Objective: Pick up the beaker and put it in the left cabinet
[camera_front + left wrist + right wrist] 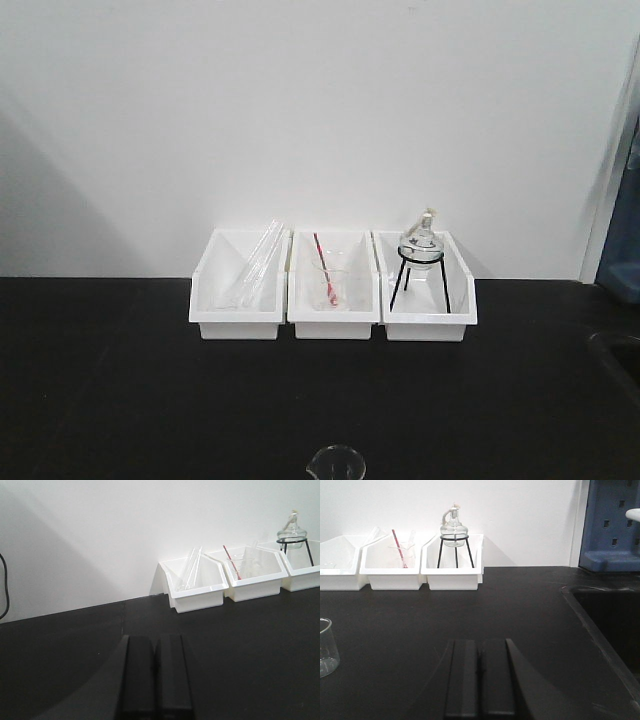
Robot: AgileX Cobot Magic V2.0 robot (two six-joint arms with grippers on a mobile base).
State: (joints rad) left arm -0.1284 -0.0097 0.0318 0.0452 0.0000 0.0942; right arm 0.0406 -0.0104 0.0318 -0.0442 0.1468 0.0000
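The left gripper (155, 639) is matte black throughout. It has two flat, rectangular fingers (140, 675) with squared tips and a thin seam between them, set on a wider black base (102, 697) that flares out to one side. The right gripper (480, 642) has the same build and colour, and its base flares on both sides. A thin dark cable (4, 587) curves at the edge of the left wrist view; whether it belongs to the arm cannot be told.

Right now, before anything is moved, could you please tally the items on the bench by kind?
White bins: 3
Beakers: 2
Red rod: 1
Alcohol lamp: 1
Tripod stand: 1
Glass tubes: at least 2, exact count unclear
Total: at least 10
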